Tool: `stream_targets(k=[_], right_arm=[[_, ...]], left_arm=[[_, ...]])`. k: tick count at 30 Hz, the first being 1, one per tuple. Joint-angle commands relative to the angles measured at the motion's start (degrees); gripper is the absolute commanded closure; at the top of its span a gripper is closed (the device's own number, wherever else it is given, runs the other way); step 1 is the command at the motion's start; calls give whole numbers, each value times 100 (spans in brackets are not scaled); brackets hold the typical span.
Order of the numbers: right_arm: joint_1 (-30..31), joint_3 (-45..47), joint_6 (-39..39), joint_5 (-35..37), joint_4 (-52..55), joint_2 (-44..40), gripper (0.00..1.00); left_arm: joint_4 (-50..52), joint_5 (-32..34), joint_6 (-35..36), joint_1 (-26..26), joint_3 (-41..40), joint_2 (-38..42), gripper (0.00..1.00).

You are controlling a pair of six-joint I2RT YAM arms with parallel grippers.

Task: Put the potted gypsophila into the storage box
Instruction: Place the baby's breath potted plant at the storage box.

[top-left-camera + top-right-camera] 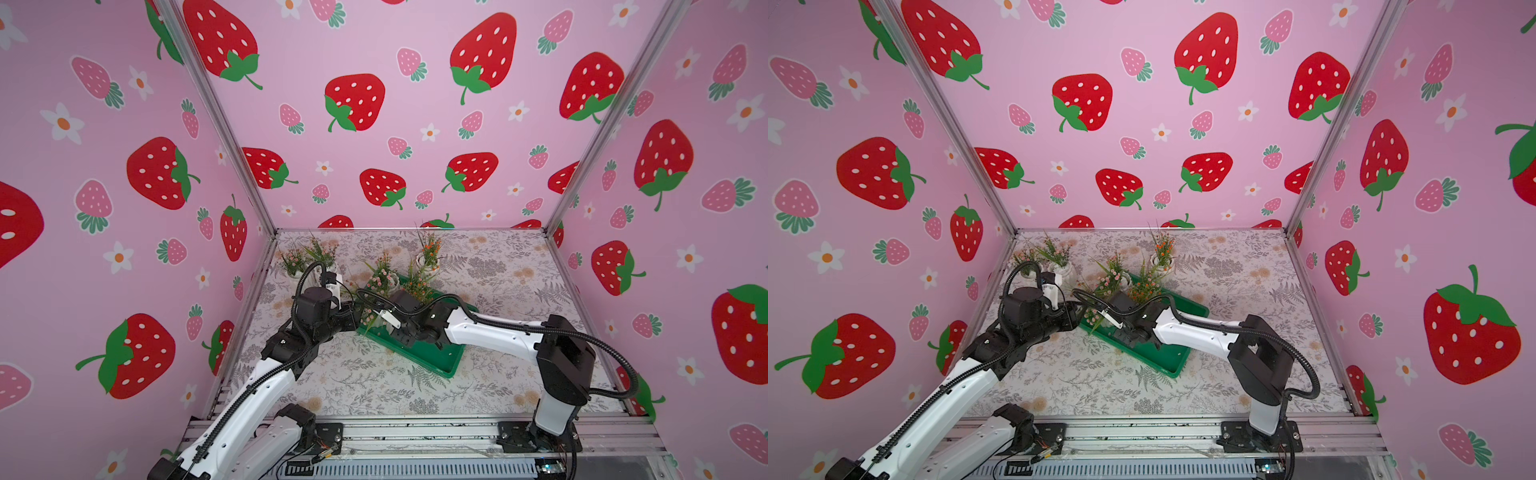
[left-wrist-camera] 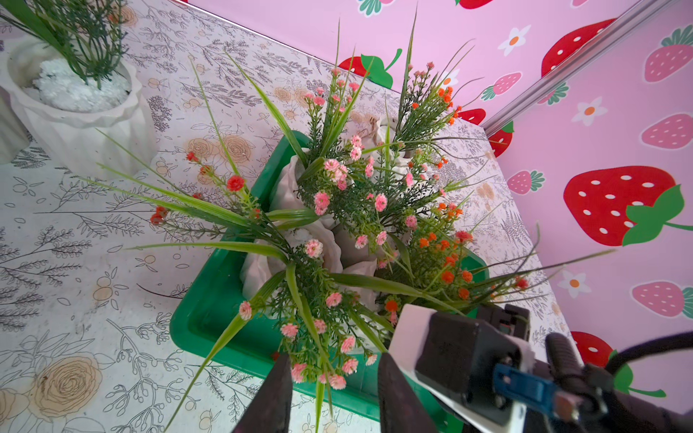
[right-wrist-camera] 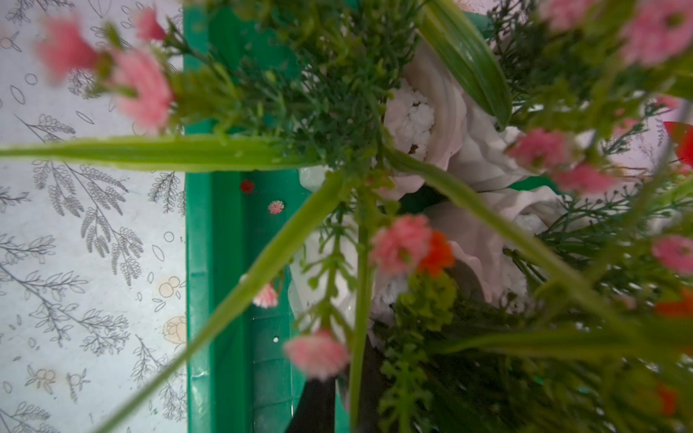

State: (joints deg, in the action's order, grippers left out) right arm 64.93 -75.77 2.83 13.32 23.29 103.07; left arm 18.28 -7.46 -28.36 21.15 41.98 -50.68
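Storage box: green tray (image 1: 436,355), lying askew at mid-table on the floral table cover (image 1: 374,390); near end bare.
Inside box: four potted gypsophila (image 2: 288,187) crowded together at the far end, pots touching; two pink-flowered, two orange.
Outside box: pink-flowered pair (image 1: 296,272) on the cover near the left wall (image 1: 124,208); orange-flowered pot (image 1: 430,249) just beyond the tray's far corner.
Left gripper (image 2: 333,360): at the tray rim, jaws parted, only pink sprigs between the fingers, no pot grasped.
Right gripper (image 3: 318,397): over the tray, buried in foliage, jaws clenched; whether a stem is caught cannot be told.
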Motion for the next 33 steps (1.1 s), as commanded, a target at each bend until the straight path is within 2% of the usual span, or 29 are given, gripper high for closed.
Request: stream_targets(k=[1, 4, 7, 13, 17, 26, 33], right_arm=[[29, -233, -123, -158, -249, 88, 93], [20, -255, -170, -296, -197, 96, 81], [20, -189, -236, -419, -175, -52, 75], [-35, 60, -374, -728, -86, -709, 71], [-329, 464, -498, -1344, -154, -1491, 66], [-1876, 1235, -1169, -2830, -267, -2783, 60], [-3120, 1357, -2038, -3280, -282, -2743, 60]], left_arm=[[97, 16, -21, -60, 59, -36, 59], [144, 51, -44, -70, 67, -22, 59], [211, 73, -75, -90, 87, -19, 59], [314, 150, -195, -194, 131, -29, 59], [337, 306, -304, -242, 127, 1, 58], [154, 272, -614, -455, 54, -107, 53], [-275, -5, -807, -773, -131, -259, 51]])
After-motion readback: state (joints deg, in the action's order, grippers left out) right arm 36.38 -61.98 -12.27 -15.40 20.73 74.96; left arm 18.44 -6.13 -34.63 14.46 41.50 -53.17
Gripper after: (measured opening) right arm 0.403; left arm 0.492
